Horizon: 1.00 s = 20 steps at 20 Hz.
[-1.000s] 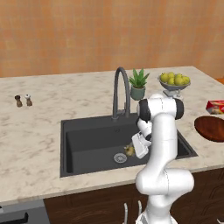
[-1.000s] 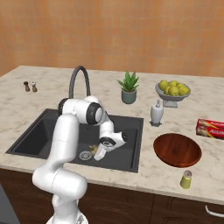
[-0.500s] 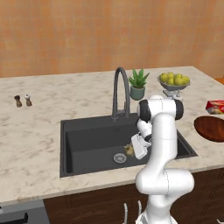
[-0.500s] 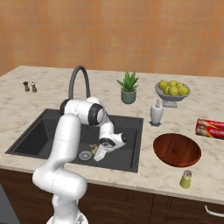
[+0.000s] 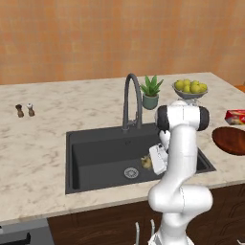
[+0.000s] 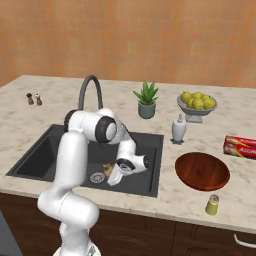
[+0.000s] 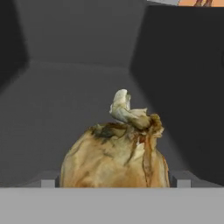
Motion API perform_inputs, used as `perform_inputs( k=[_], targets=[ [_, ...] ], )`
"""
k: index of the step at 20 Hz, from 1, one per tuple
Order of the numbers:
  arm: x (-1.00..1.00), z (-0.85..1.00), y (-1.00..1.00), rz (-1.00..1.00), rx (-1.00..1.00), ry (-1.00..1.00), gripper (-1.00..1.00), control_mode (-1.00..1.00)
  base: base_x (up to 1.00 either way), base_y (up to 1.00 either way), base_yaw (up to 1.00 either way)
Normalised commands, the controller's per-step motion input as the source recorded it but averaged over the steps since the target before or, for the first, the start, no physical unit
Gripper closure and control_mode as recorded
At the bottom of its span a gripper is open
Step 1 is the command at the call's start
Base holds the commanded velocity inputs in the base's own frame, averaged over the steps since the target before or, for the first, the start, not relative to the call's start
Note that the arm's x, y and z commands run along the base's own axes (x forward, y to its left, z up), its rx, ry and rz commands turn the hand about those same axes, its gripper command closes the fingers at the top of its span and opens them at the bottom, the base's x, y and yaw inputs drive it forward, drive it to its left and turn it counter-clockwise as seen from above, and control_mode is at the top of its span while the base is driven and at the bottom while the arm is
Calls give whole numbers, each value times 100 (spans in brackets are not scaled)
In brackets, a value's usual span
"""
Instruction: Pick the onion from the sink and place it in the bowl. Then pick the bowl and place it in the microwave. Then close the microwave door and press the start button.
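A home kitchen, rendered. A pale marble-patterned counter [image 5: 57,119] carries a dark-grey sink [image 5: 95,153] with a dark gooseneck tap [image 5: 130,98], and dark wood cabinet fronts [image 6: 165,235] run below it. On the counter stand a potted plant [image 6: 146,100], a grey bowl of lemons [image 6: 196,104], a soap dispenser [image 6: 178,129] and salt and pepper shakers [image 5: 25,110]. An orange-brown wall [image 5: 119,38] backs it.
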Motion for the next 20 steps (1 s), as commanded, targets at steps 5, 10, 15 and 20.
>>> perform_inputs(
  k=[5,10,15,20],
  targets=[
    [-65,100,-34,-2,10,1,100,-100,0,0,0],
    [-52,100,-35,-8,9,12,100,-100,0,0,0],
    [-47,100,-38,-12,7,18,100,-100,0,0,0],
    [-49,100,-30,-14,1,12,100,-100,0,0,0]
  ],
)
